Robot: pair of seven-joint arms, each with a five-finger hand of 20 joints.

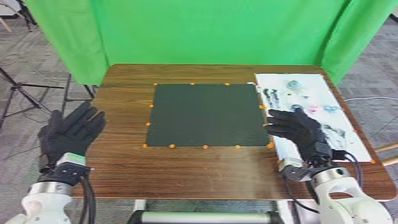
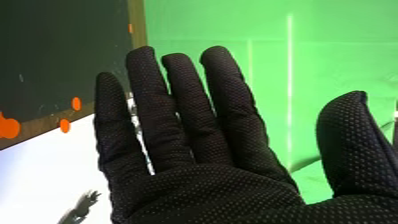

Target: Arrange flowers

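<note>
Well, the small blue and pink flower-like pieces [image 1: 331, 108] lie on a white sheet [image 1: 354, 147], right side of the brown table [image 1: 204, 175], near my right hand [image 1: 302, 131] (fingers open, gripping nothing). Left of it, a dark mat [image 1: 191, 115]; beyond the far edge, green curtain [image 1: 195, 30].

Mat [image 1: 206, 115] on table [image 1: 178, 172], sheet [image 1: 313, 82] right, curtain [image 1: 209, 32] behind.
</note>
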